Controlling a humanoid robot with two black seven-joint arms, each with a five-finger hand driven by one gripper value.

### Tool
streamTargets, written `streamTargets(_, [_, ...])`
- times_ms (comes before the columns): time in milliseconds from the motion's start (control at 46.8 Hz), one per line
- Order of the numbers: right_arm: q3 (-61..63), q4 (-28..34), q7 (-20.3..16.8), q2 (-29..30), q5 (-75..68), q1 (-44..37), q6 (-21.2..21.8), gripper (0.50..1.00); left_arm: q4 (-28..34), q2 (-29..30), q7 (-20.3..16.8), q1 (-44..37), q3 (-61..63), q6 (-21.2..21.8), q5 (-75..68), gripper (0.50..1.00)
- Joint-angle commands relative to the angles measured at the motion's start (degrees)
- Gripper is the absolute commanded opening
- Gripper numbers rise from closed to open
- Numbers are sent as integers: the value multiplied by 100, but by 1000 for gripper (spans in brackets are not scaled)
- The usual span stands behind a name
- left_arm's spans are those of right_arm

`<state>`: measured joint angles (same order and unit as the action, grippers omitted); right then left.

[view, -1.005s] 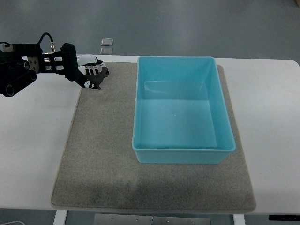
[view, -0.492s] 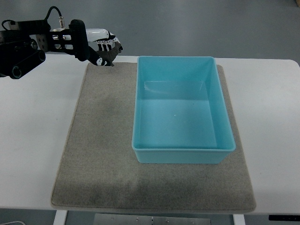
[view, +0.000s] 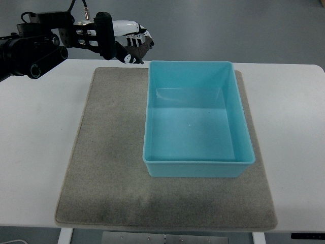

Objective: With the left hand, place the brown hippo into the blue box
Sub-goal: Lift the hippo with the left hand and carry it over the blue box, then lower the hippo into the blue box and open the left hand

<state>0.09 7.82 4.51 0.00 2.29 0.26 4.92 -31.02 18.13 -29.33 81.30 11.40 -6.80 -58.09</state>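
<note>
One arm shows, entering from the left edge at the top. Its left hand (view: 129,44) hangs above the far edge of the white surface (view: 40,147), just beside the far left corner of the blue box (view: 195,119). The fingers (view: 138,51) are curled around a small dark brown thing, apparently the hippo (view: 133,52), though its shape is too small to make out. The box is open and sits on a grey mat (view: 109,168), which lies flat on the surface.
</note>
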Motion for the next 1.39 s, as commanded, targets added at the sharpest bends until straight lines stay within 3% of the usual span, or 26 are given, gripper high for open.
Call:
streamTargets(0, [0, 0, -3, 0, -1, 0, 0, 936, -9, -55, -11, 88, -93, 3, 0, 500])
streamTargets(727, [0, 0, -3, 0, -1, 0, 0, 936, -422, -793, -20, 9, -138, 12, -9, 500])
streamTargets(877, [0, 0, -3, 0, -1, 0, 0, 936, -422, -890, -20, -141, -129, 12, -9, 518])
streamTargets(1005, [0, 0, -3, 0, -1, 0, 0, 936, -431, -943, -11, -272, -129, 12, -9, 557])
streamTargets(1219, [0, 0, -3, 0, -1, 0, 0, 936, -422, -1013, -11, -361, -129, 21, -9, 771])
streamTargets(1368, [0, 0, -3, 0, -1, 0, 0, 936, -422, -1013, -11, -361, -138, 21, -9, 776])
